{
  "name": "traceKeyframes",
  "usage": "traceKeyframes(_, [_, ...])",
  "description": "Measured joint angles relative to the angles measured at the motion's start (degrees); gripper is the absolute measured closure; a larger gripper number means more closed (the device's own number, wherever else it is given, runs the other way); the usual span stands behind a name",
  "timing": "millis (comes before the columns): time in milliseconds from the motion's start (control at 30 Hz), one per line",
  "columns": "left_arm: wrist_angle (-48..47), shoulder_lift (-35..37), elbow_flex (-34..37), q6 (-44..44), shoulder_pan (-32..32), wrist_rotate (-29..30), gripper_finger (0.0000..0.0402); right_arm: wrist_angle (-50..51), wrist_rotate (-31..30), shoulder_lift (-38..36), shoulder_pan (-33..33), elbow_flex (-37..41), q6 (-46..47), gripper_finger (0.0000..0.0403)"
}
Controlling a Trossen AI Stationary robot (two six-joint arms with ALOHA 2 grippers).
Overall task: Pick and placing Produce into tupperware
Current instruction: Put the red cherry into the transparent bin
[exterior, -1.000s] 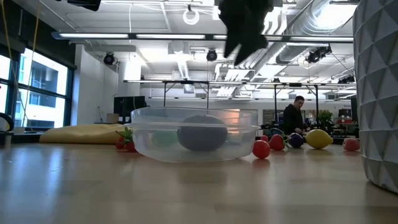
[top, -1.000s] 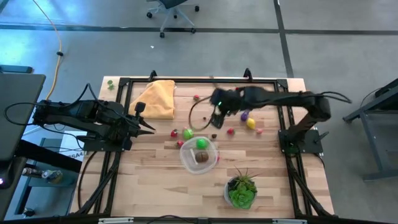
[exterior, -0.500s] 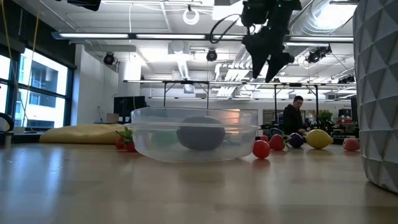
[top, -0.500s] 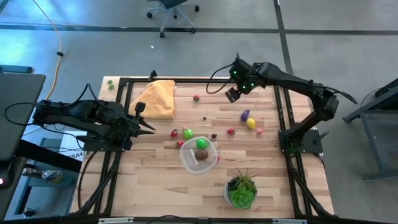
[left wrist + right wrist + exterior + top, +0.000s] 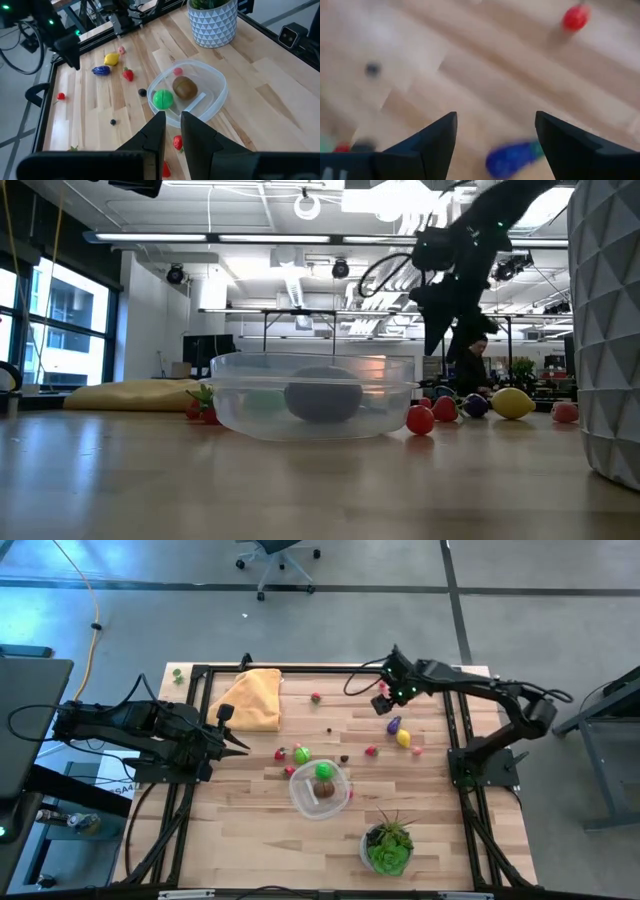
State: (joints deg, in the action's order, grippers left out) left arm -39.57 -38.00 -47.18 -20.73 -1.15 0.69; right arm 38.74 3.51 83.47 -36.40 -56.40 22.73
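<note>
Open-plan lab or workshop, probably; exposed ceiling ducts (image 5: 520, 210); concrete floor (image 5: 400, 620); office chair (image 5: 280, 560).

No text, label, brand, number or sign can be read anywhere in these views — not on the surface (image 5: 260, 840), not in the room behind it. A small pale tag sits on the frame by the left arm's base in the high view, but its marks are too small to make out.

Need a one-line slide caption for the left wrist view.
Left gripper slightly open, facing the tupperware holding a green fruit and a brown one; more produce scattered beyond.
</note>
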Motion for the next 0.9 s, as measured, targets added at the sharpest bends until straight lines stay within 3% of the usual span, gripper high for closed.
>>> traceKeyframes(267, [0.0,-0.01,0.0,0.01,0.02,-0.01,0.035,-21.88,-15.13,-0.96,0.02,11.07,12.01,0.0158])
traceKeyframes(433, [0.0,-0.02,0.0,0.02,0.0,-0.02,0.035,-26.91,-18.13,-0.88,-0.09,14.22,16.0,0.0158])
traceKeyframes(600, [0.01,-0.01,0.0,0.0,0.0,1.74,0.035,-27.34,-17.9,0.86,-2.05,14.23,13.64,0.0158])
traceKeyframes(900, [0.0,-0.02,0.0,0.02,0.01,2.78,0.035,-32.89,-11.33,5.54,-5.98,14.18,5.88,0.0158])
